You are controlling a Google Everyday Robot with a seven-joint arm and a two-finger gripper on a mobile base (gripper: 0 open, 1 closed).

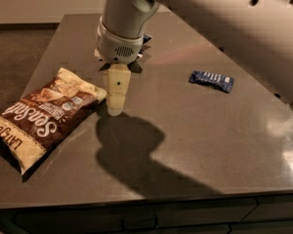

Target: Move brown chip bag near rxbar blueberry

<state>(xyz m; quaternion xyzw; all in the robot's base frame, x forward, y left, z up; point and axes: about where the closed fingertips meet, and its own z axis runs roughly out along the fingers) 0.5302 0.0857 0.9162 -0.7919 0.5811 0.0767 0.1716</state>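
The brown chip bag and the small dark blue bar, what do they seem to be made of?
The brown chip bag: probably thin plastic film, matte, judging by its creases and puffy shape. The rxbar blueberry: likely a glossy foil-type wrapper, flat with a faint sheen, though small to judge. The end effector, close beside the bag's upper corner, looks like cream moulded plastic.

Table (195, 150): we see a dark, glossy grey-brown top.
Below the table: a dark front with a handle (136, 223).
Floor (14, 57): dark brown, on our left.
Wall (39, 1): pale, above a dark baseboard (24, 26).
Light: pale glare (283, 126) on the table's right.
Gripper (115, 110): low over the table's left half.
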